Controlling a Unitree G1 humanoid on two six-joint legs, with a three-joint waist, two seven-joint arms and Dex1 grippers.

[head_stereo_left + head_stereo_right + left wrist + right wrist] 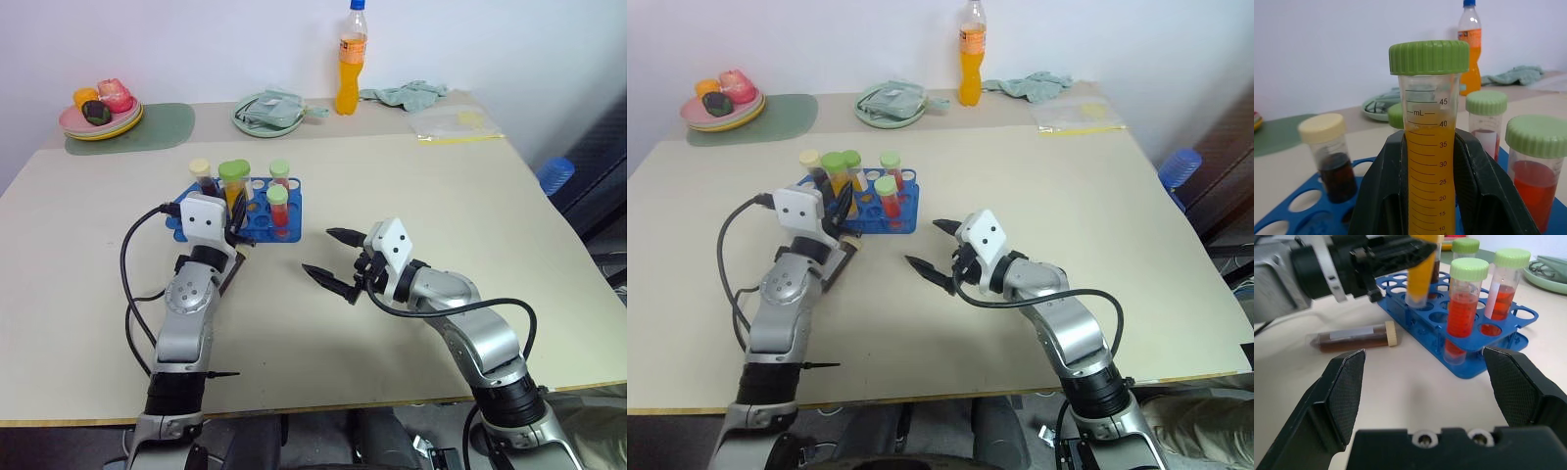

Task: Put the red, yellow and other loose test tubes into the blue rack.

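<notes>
At centre left of the head view, the left tool [235,223] pinches the yellow test tube [1429,161] with its green cap upright over the blue rack [257,223], the tube's tip at the rack's holes. Red tubes [1463,308] and a dark tube with a cream cap [1332,161] stand in the rack. Another dark tube [1354,337] lies on the desk [411,196] beside the rack. The right tool [331,260], lower centre, hangs spread and empty.

Bare table [411,215] lies right of the crowded blue rack [257,227].
</notes>
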